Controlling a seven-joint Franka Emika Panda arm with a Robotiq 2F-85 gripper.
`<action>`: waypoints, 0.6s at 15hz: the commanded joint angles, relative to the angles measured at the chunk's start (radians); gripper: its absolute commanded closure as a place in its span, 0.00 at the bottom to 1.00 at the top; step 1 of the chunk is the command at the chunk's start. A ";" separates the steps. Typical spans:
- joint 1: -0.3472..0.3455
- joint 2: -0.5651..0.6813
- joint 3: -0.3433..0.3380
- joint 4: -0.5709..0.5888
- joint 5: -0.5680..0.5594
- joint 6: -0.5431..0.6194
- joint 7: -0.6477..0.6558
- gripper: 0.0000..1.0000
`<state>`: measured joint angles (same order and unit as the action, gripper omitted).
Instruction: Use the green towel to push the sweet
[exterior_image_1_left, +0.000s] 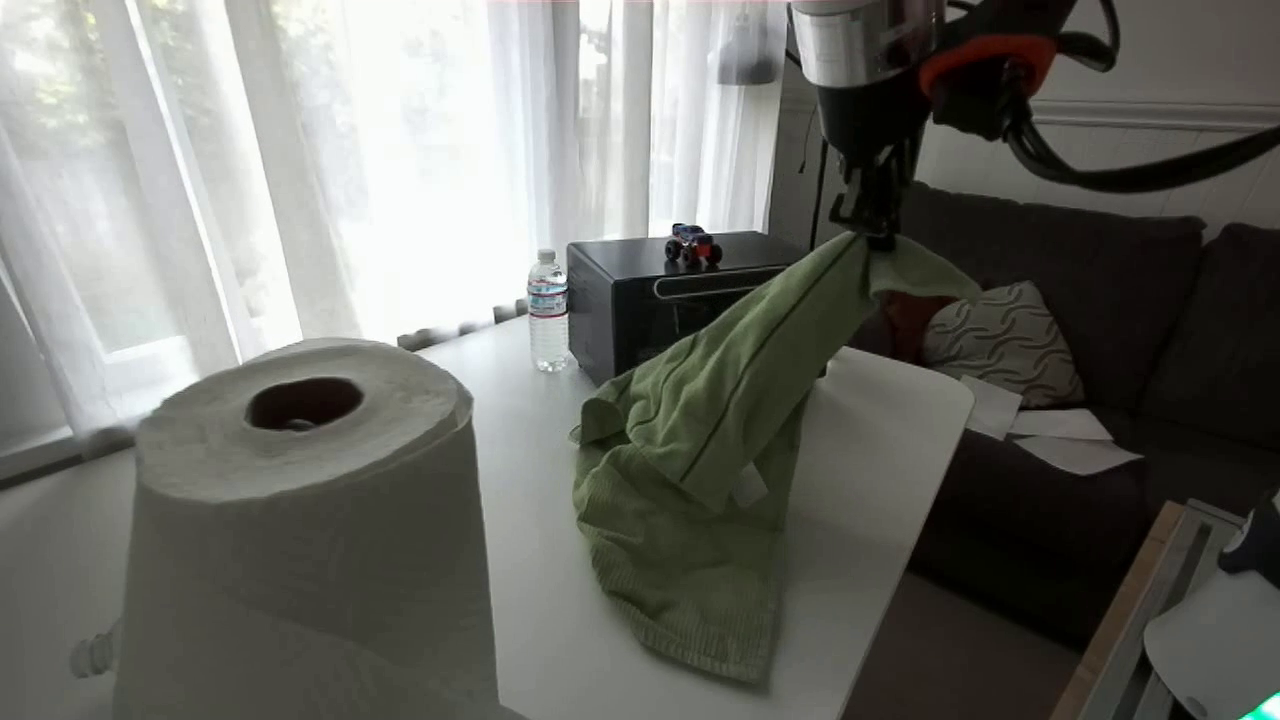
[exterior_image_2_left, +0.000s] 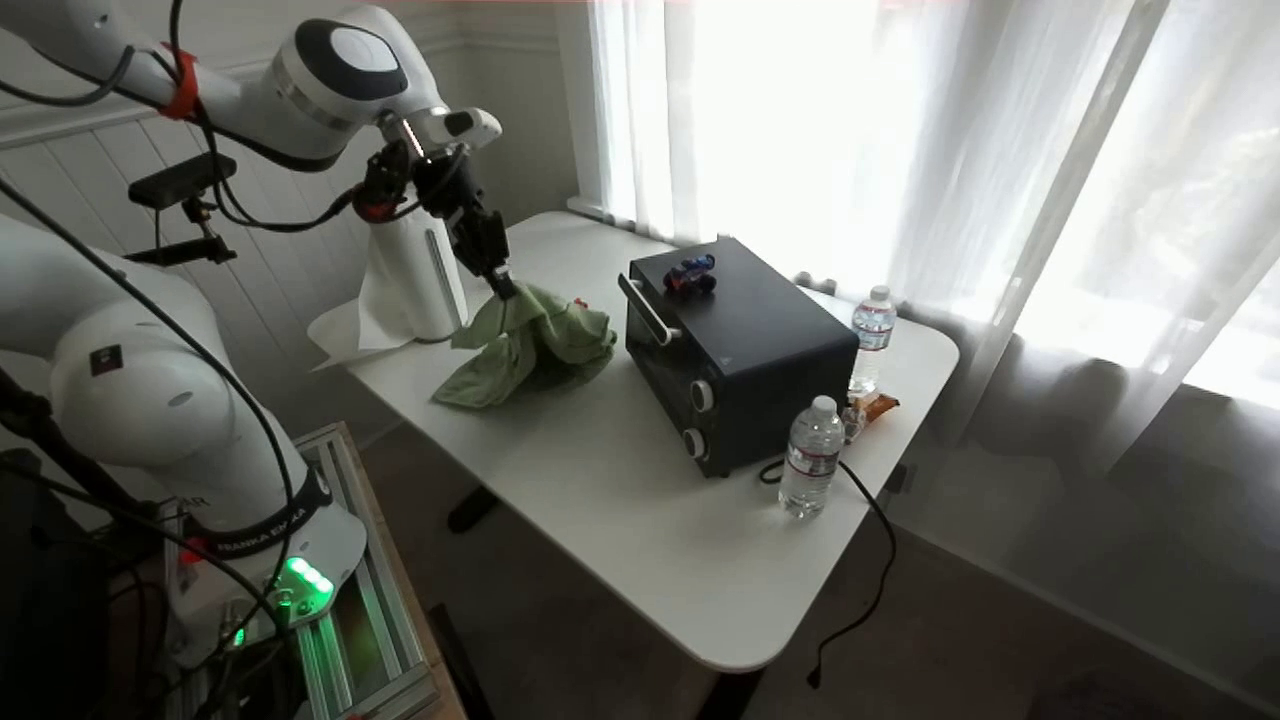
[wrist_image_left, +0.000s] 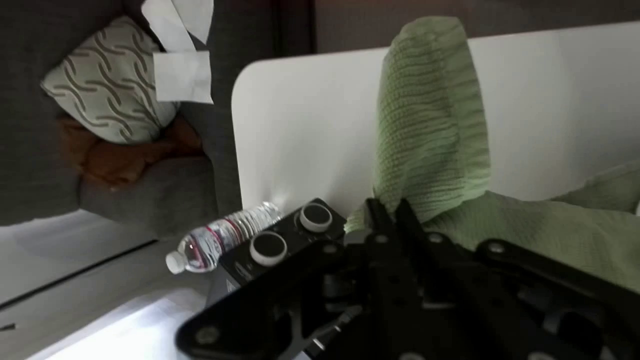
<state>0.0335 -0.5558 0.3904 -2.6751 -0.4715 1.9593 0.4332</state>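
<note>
The green towel (exterior_image_1_left: 710, 470) hangs from my gripper (exterior_image_1_left: 878, 238), with its lower part lying on the white table. It also shows in an exterior view (exterior_image_2_left: 535, 345) and in the wrist view (wrist_image_left: 432, 120). My gripper is shut on a pinched part of the towel above the table, in an exterior view (exterior_image_2_left: 505, 288) and in the wrist view (wrist_image_left: 390, 206). A small red thing (exterior_image_2_left: 580, 302) peeks out at the towel's far edge; I cannot tell whether it is the sweet. An orange wrapper (exterior_image_2_left: 878, 407) lies beside the water bottles, also not clearly the sweet.
A black toaster oven (exterior_image_2_left: 770, 320) stands beside the towel with a toy truck (exterior_image_2_left: 690, 275) on top. Water bottles (exterior_image_2_left: 812, 460) (exterior_image_2_left: 873, 340) stand behind it, and a power cord (exterior_image_2_left: 885, 560) hangs off the table. A paper towel roll (exterior_image_1_left: 310, 570) stands at the table's end.
</note>
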 joint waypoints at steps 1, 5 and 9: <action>-0.042 0.025 -0.048 -0.045 -0.058 -0.076 0.079 0.98; -0.082 0.076 -0.115 -0.085 -0.087 -0.096 0.132 0.98; -0.105 0.160 -0.159 -0.079 -0.140 -0.032 0.210 0.98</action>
<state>-0.0615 -0.4529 0.2602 -2.7562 -0.5583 1.8854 0.5766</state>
